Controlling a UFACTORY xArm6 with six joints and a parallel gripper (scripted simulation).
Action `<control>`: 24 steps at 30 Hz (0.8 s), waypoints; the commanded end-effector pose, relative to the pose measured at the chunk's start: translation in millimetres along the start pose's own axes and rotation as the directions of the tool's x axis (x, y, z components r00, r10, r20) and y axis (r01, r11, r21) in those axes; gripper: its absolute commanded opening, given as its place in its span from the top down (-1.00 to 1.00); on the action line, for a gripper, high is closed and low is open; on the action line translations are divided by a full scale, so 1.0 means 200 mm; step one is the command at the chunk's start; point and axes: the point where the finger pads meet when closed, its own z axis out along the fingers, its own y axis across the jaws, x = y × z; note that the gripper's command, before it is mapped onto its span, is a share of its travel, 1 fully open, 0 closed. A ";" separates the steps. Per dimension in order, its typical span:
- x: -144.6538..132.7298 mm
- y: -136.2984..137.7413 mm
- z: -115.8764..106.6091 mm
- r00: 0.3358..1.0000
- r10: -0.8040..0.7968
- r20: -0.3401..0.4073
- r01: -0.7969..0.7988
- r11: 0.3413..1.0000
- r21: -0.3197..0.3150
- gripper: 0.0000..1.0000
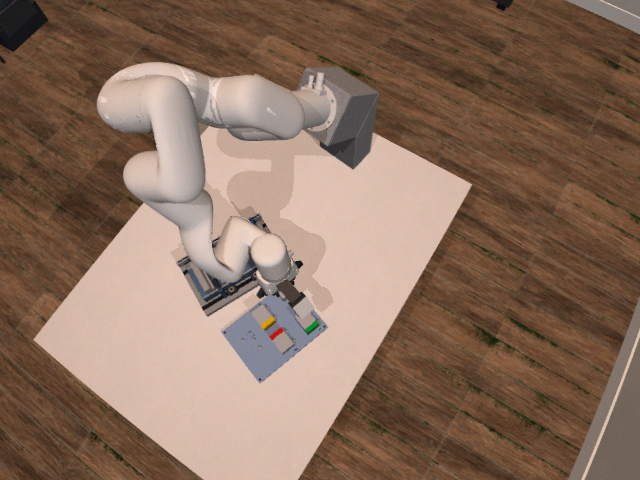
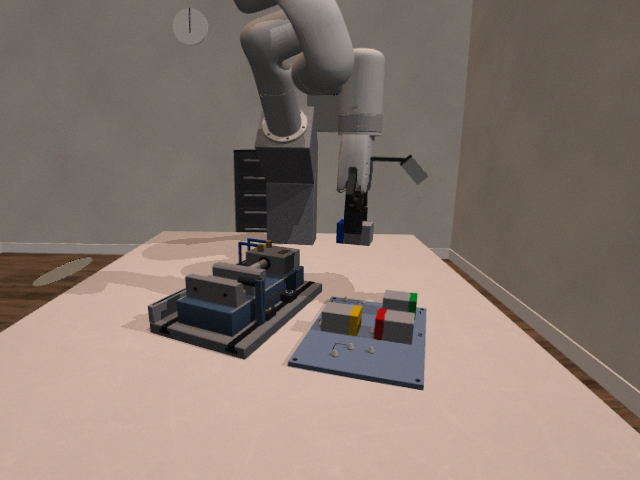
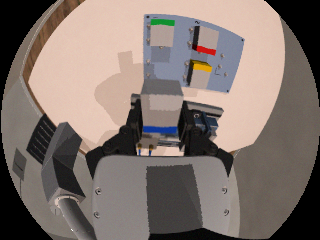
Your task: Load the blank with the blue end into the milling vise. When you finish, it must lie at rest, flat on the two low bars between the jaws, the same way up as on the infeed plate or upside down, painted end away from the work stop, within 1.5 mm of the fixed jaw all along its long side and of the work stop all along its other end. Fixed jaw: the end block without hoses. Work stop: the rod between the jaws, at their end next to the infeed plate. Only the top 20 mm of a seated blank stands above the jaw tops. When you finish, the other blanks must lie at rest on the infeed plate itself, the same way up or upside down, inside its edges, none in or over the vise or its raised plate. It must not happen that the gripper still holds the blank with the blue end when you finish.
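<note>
My gripper (image 2: 355, 227) (image 3: 160, 108) (image 1: 292, 298) is shut on the blank with the blue end (image 2: 366, 233) (image 3: 162, 102) (image 1: 303, 307). It holds the blank level, high above the table, over the far edge of the infeed plate (image 2: 361, 367) (image 1: 247, 352) (image 3: 231, 46). In the exterior view the blue end points left, towards the vise side. The milling vise (image 2: 232, 304) (image 1: 210, 291) (image 3: 208, 118) stands to the left of the plate, its jaws apart and nothing between them. The fixed jaw (image 2: 214, 289) is the near block.
Three blanks lie on the infeed plate: yellow-ended (image 2: 341, 317) (image 1: 263, 316) (image 3: 200, 72), red-ended (image 2: 398, 325) (image 1: 282, 339) (image 3: 204, 40) and green-ended (image 2: 400, 300) (image 1: 311, 326) (image 3: 162, 34). Small pegs (image 2: 351, 347) stand at the plate's near part. The arm's grey base block (image 2: 286, 206) stands behind.
</note>
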 end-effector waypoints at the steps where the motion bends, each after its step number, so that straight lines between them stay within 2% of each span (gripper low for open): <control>1: 0.00 0.00 0.00 1.000 0.000 -0.002 0.000 1.000 -0.001 1.00; 24: 0.00 0.00 0.02 1.000 0.000 -0.002 0.000 1.000 -0.001 1.00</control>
